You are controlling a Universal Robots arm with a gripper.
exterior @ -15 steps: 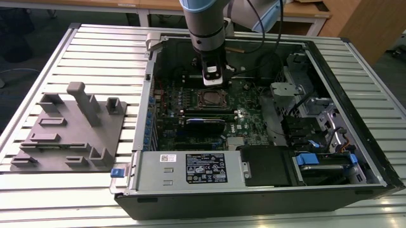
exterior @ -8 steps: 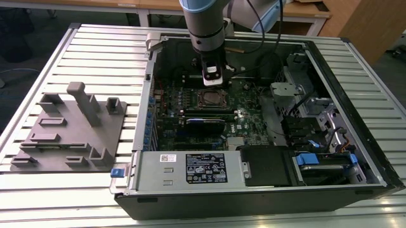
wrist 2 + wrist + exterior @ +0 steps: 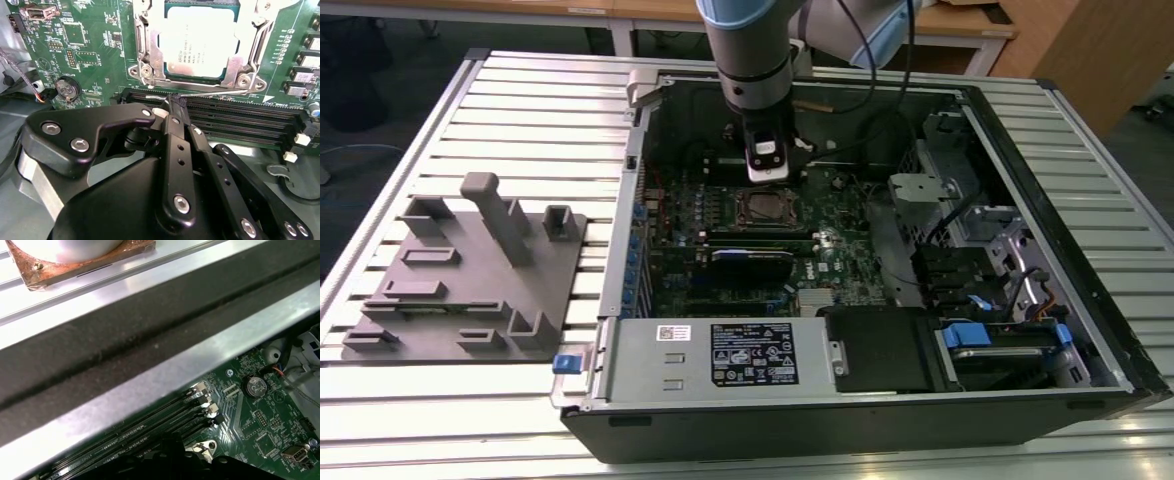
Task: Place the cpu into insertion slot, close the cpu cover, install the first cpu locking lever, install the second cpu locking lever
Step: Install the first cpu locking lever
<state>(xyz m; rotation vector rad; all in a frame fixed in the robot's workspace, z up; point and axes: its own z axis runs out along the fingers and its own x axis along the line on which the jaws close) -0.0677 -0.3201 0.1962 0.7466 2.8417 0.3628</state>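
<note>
The cpu lies in the insertion slot on the green motherboard, its silvery top showing through the window of the cpu cover, which is folded flat over it. A thin wire locking lever runs along the socket's edge, between it and the memory slots. My gripper is shut, with its black fingertips right at this wire. In the exterior view the gripper hangs just behind the socket, inside the open computer case.
A coin battery sits on the board beside the gripper. The case's metal wall passes close behind the memory slots, and a copper-based cooler lies outside it. A grey fixture stands on the exterior view's left. The power supply and drive bays fill the case front.
</note>
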